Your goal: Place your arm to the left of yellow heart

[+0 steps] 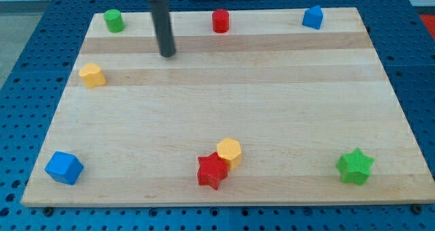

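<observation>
Wooden board [224, 109] sits on a blue perforated table [27, 54]. No fingers on this rig, just a straight dark rod, so nothing to spread or pinch.

My tip [167, 54] touches down in the upper-left part of the board, between the green cylinder [113, 20] and the red cylinder [220, 20], a bit lower in the view than both.

Yellow heart [92, 75] lies near the board's left edge, below the green cylinder. Tip is to the view's right of the heart and slightly higher, well apart from it, no contact. So tip is on the heart's right side, not its left.

Other blocks:
- blue house-shaped block [312, 18] at the view's top right, near the board's far edge.
- blue cube [64, 168] in the bottom-left corner.
- red star [212, 170] at bottom centre, touching the yellow hexagon [230, 153] just up and right of it.
- green star [355, 166] bottom right.

Tip is clear of every block; nearest ones are the green cylinder and the red cylinder.
</observation>
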Robot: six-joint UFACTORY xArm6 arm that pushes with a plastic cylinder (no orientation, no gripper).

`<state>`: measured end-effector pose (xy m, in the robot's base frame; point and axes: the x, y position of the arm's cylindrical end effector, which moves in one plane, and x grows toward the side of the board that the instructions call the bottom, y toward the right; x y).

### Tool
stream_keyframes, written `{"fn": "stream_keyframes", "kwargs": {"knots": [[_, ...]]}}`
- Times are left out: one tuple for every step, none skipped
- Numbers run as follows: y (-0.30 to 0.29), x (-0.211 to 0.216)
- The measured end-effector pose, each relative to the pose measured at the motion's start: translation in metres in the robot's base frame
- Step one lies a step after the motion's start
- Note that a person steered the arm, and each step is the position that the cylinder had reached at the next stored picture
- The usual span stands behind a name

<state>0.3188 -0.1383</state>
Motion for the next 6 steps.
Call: {"fn": "stream_keyframes", "kwargs": {"knots": [[-0.060,0.000],[-0.123,0.000],[-0.165,0.003],[-0.167,0.013],[-0.167,0.025],[-0.167,0.027]]}}
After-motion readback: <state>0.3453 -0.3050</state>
